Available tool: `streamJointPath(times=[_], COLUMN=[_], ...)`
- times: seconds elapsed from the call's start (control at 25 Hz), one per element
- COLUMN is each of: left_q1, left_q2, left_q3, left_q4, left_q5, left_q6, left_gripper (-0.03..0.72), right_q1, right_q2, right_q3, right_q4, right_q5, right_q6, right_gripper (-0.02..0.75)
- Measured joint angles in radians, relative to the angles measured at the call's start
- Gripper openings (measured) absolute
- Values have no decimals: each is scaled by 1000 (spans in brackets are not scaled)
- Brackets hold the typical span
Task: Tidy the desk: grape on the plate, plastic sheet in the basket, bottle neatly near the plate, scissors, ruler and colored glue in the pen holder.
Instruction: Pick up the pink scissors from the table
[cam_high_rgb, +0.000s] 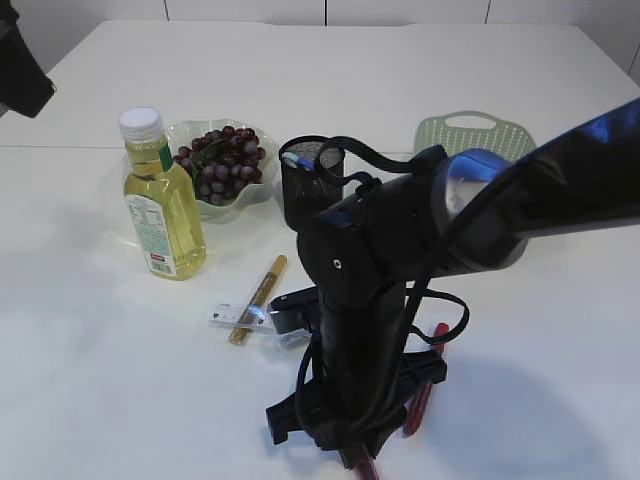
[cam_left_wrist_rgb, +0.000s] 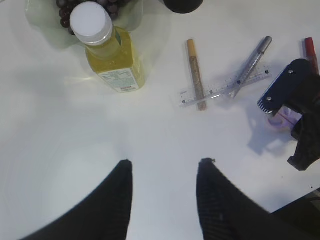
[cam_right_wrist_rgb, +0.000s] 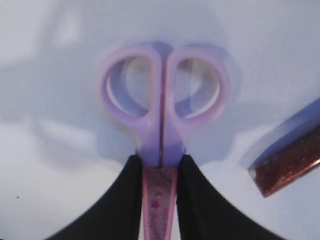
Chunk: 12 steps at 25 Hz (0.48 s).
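1. The right gripper is clamped on the scissors, its two black fingers pressing either side just below the lilac handle loops, which stick out past the fingertips over the white table.
2. In the exterior view the right arm reaches down near the table's front edge and hides all but the pink blade of the scissors; a red glue pen shows beside the arm.
3. That glittery red pen lies just beside the scissors, to the right of the handles and apart from them.
4. The left gripper hangs above the bare table with its fingers apart and nothing between them.
5. Ahead of it, well apart, a clear ruler lies flat with a gold glue pen and a silver glue pen crossing it.
6. The bottle of yellow liquid stands upright just beside the plate holding the grapes, toward the table's left.
7. The black mesh pen holder stands right of the plate; the green basket sits further right, toward the back.
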Motion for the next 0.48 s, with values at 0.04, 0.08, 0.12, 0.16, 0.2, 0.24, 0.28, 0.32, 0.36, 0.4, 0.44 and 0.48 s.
streamJointPath(times=[0.04, 0.08, 0.12, 0.16, 0.2, 0.24, 0.28, 0.32, 0.36, 0.4, 0.44, 0.48], left_q1=[0, 0, 0, 0, 0, 0, 0, 0, 0, 0, 0, 0], left_q2=[0, 0, 0, 0, 0, 0, 0, 0, 0, 0, 0, 0], left_q3=[0, 0, 0, 0, 0, 0, 0, 0, 0, 0, 0, 0], left_q4=[0, 0, 0, 0, 0, 0, 0, 0, 0, 0, 0, 0], left_q5=[0, 0, 0, 0, 0, 0, 0, 0, 0, 0, 0, 0], left_q6=[0, 0, 0, 0, 0, 0, 0, 0, 0, 0, 0, 0], left_gripper=[309, 309, 309, 309, 309, 309, 309, 309, 309, 309, 309, 309], right_q1=[0, 0, 0, 0, 0, 0, 0, 0, 0, 0, 0, 0], right_q2=[-5, -13, -18, -27, -36, -45, -51, -62, -71, -78, -88, -101], right_q3=[0, 0, 0, 0, 0, 0, 0, 0, 0, 0, 0, 0], right_q4=[-2, -2, -2, -2, -2, -2, -4, -6, -11, -17, -23, -31], right_q5=[0, 0, 0, 0, 0, -2, -4, -6, -8, -7, -7, -7], right_q6=[-2, -2, -4, -4, -4, -4, -4, -4, -4, -4, -6, -6], right_gripper=[161, 161, 161, 161, 161, 161, 161, 161, 161, 161, 161, 161])
